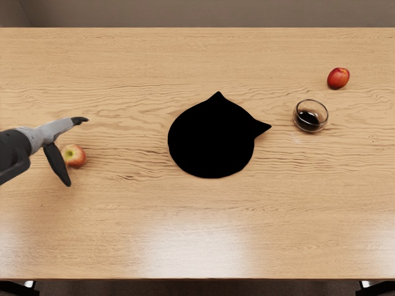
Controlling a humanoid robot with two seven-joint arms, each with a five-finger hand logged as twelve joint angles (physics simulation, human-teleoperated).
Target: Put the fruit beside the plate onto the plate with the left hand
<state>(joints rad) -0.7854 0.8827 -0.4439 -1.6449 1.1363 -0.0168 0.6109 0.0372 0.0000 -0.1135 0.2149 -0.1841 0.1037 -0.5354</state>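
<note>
Wooden table (185, 240) is bearing one black plate (213, 139); left hand (50, 139) is stretching open, fingers (60, 168) spread, just beside apple (74, 155).

The robot's left arm (13, 154) reaches in from the left edge of the view, with only its forearm showing. Near the edge the forearm is a thick dark sleeve. It narrows into a pale grey wrist that slants slightly upward toward the right. At its end the left hand (52, 135) is spread wide and holds nothing. One dark fingertip (79, 120) points up and to the right, in line with the wrist. A second dark digit (58, 165), long and tapered, angles down and slightly right, well apart from the first, so the two form an open fork. The other fingers cannot be made out from this angle.
</note>
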